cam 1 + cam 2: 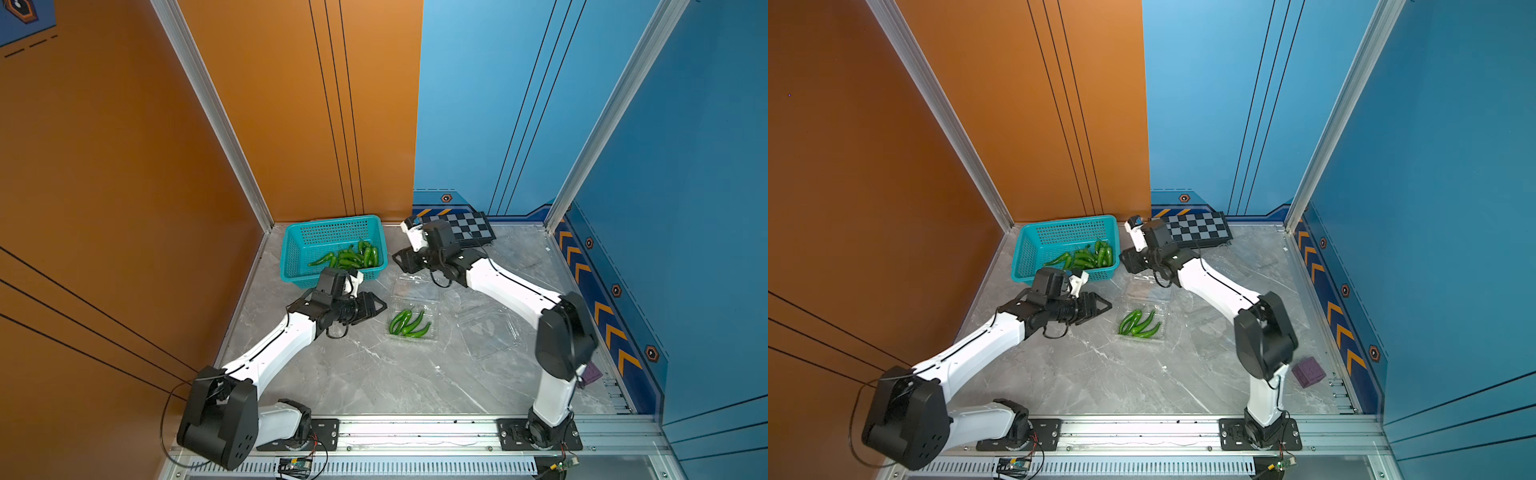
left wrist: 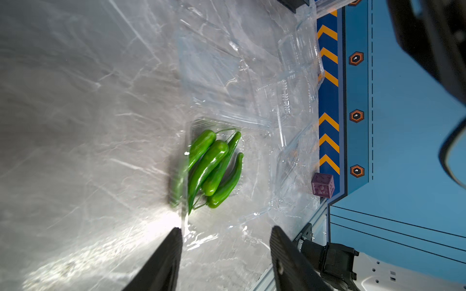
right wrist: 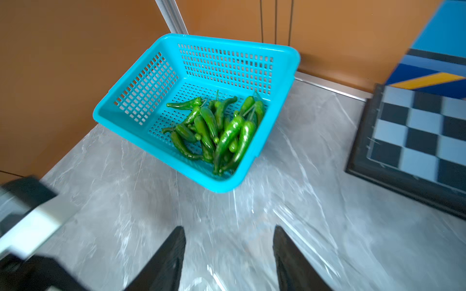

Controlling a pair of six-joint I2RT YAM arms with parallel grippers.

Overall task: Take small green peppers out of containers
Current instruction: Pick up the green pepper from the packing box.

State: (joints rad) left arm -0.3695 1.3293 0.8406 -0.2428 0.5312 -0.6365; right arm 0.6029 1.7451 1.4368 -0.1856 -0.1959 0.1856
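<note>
At the grey tabletop's (image 1: pixel 374 374) far left corner, the teal basket (image 1: pixel 297 249) holds a heap of small green peppers (image 1: pixel 353 257). The left gripper (image 2: pixel 224 230) gapes empty beside the open clear container (image 1: pixel 433 334) mid-table. The right gripper (image 3: pixel 229 229), also spread and empty, hangs near the basket. In the container lie four peppers (image 1: pixel 407 323).

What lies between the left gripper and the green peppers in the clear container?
Only the rim of the clear container and bare table, as the left wrist view shows.
</note>
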